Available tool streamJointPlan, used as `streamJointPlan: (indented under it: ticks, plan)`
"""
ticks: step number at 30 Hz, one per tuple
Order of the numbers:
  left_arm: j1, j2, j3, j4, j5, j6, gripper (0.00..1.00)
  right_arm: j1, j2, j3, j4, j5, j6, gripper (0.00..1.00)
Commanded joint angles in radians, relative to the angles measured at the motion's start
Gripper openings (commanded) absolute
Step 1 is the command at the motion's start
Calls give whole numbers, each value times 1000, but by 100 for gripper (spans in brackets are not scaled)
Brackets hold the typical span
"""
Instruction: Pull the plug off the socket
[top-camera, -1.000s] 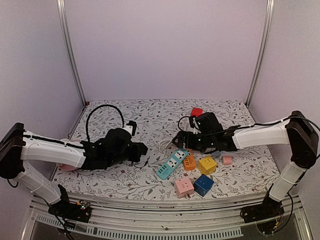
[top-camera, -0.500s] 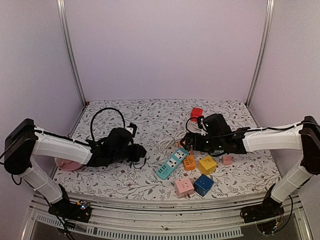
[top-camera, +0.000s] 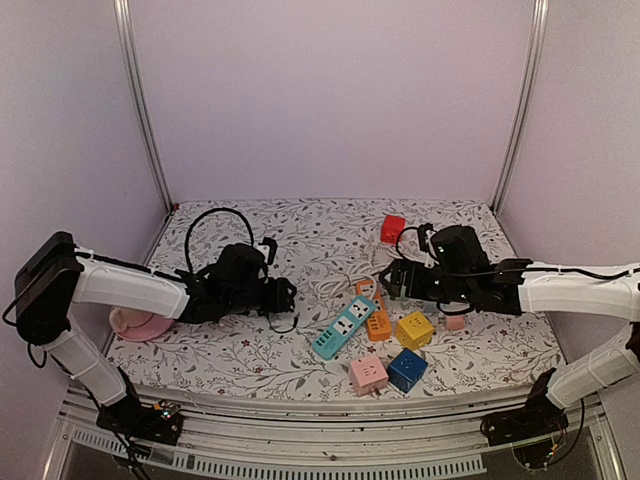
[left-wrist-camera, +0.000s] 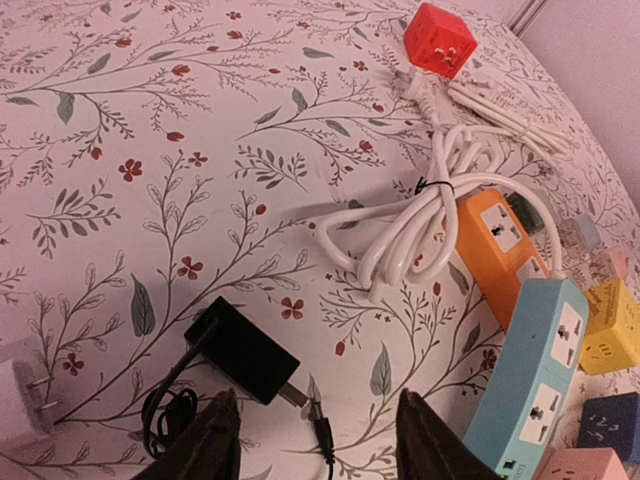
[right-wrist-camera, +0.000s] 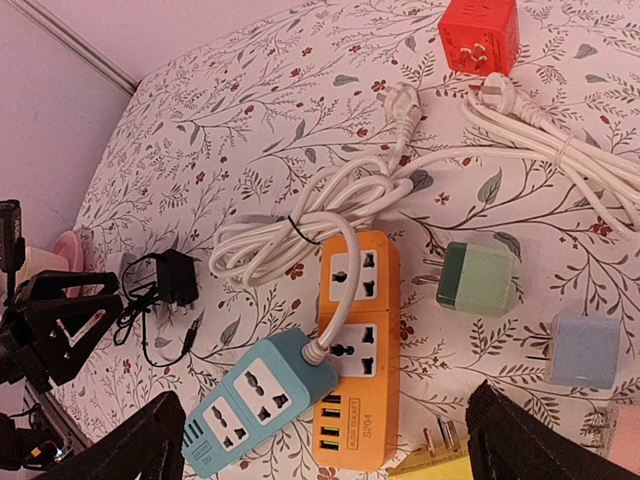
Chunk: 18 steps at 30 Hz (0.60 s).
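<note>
The black plug (left-wrist-camera: 240, 350) lies flat on the flowered cloth with its prongs free of any socket and its thin black lead coiled beside it. My left gripper (left-wrist-camera: 315, 450) hovers just over it, open, and the plug sits ahead of the left finger (left-wrist-camera: 215, 440) without touching it. The blue socket strip (right-wrist-camera: 255, 400) and orange socket strip (right-wrist-camera: 360, 350) lie side by side with nothing plugged in. My right gripper (right-wrist-camera: 340, 455) stands wide open above them, holding nothing. The top view shows my left gripper (top-camera: 285, 298) left of the blue strip (top-camera: 343, 328) and my right gripper (top-camera: 395, 280) behind it.
A coiled white cable (right-wrist-camera: 300, 230) runs from the blue strip. Around it lie a green adapter (right-wrist-camera: 478, 278), a pale blue adapter (right-wrist-camera: 585, 350), a red cube (top-camera: 392, 228), a yellow cube (top-camera: 414, 329), a pink cube (top-camera: 367, 374) and a dark blue cube (top-camera: 406, 369). A pink dish (top-camera: 140, 325) sits far left.
My left gripper has gone from shut to open, and the black plug now lies loose on the cloth. My right arm has drawn back to the right, away from the strips.
</note>
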Motion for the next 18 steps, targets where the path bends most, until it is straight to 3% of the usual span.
streamJointPlan:
  ticks: [1,13,18]
  plan:
    - [14,15,18,15,16,6,55,7,-56,-27,-39,55,-16,99]
    - [14,-35,5,13,17,16,73,-15,-130,-45,-69,94,-31,99]
    - [14,-71,-5,9,9,19,93,-24,-149,-53,-75,99,-32,99]
